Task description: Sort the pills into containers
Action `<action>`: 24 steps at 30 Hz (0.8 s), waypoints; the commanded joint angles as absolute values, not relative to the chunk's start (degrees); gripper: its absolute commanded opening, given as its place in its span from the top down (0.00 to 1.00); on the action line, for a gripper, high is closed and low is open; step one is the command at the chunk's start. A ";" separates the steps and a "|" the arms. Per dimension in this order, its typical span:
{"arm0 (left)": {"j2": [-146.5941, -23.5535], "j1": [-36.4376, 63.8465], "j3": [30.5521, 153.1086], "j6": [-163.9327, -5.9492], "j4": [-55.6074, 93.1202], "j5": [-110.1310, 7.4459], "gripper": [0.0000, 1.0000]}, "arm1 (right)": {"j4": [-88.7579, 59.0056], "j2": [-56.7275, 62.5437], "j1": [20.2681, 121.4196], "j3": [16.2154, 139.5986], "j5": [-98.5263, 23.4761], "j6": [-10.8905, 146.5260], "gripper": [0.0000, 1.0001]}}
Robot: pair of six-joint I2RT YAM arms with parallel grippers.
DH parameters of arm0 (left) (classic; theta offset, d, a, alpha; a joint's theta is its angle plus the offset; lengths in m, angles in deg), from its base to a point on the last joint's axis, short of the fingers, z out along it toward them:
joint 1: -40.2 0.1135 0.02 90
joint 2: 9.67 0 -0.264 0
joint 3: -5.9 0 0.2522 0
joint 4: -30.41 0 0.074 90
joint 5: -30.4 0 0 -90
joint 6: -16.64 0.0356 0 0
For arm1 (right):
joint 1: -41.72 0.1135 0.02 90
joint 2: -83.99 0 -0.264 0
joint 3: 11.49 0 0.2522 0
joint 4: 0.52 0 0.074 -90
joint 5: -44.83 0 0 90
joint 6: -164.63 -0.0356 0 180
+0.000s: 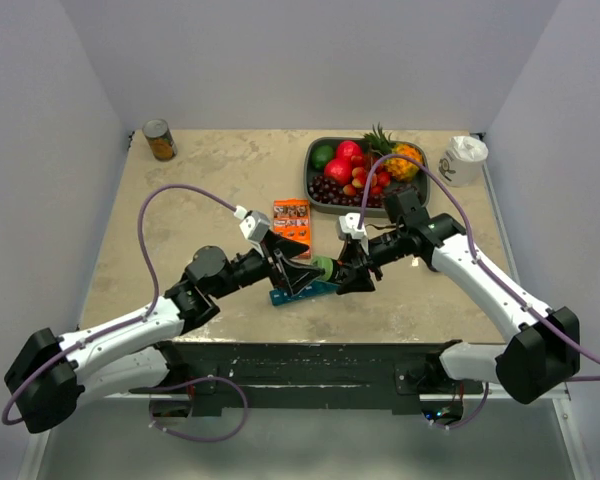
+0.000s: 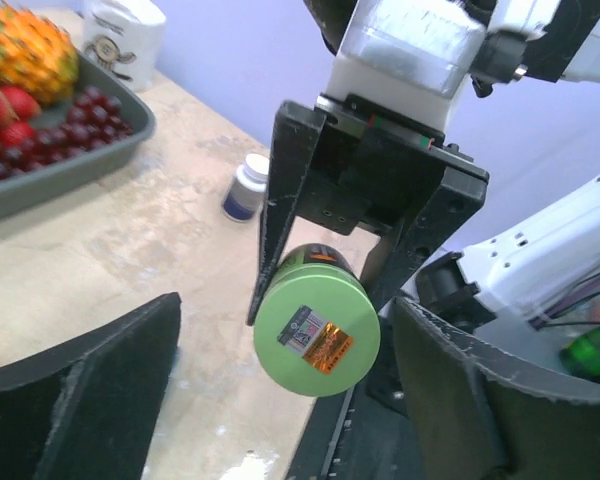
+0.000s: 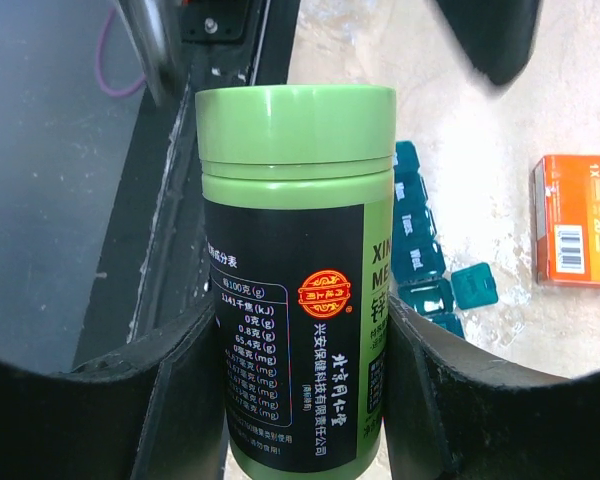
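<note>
Our right gripper (image 3: 300, 335) clamps the green bottle (image 3: 295, 200), half-hiding the pill organiser (image 3: 420, 240) behind it; our left gripper (image 2: 285, 330) gapes wide, facing the bottle's end.

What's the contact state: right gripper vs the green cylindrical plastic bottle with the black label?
Touching. In the right wrist view, the right gripper has both fingers pressed flush against the green cylindrical plastic bottle, with no gap on either side.

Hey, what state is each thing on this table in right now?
green bottle: cap on, clamped in the right gripper.
right gripper: shut on the green bottle.
left gripper: open, empty.
pill organiser: on the table, one lid flipped open.
white bottle: upright, capped.
</note>
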State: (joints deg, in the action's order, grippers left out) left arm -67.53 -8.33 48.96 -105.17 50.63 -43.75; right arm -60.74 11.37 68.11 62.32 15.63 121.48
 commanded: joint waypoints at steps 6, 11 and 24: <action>-55.82 -7.87 51.65 -84.74 36.36 -46.43 0.05 | -62.97 14.73 68.26 60.46 9.86 127.27 1.00; -52.83 -7.87 51.57 -74.25 30.64 -41.24 0.06 | -64.03 15.17 68.26 59.76 7.48 130.26 1.00; -55.98 -8.05 50.42 -55.26 28.79 -31.66 0.07 | -61.57 16.40 68.96 56.24 5.46 130.80 1.00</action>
State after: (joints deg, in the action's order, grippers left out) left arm -54.20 -8.13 49.40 -63.10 28.12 -36.51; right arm -63.34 14.84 68.66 56.38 4.90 129.77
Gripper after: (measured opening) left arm 0.934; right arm 0.551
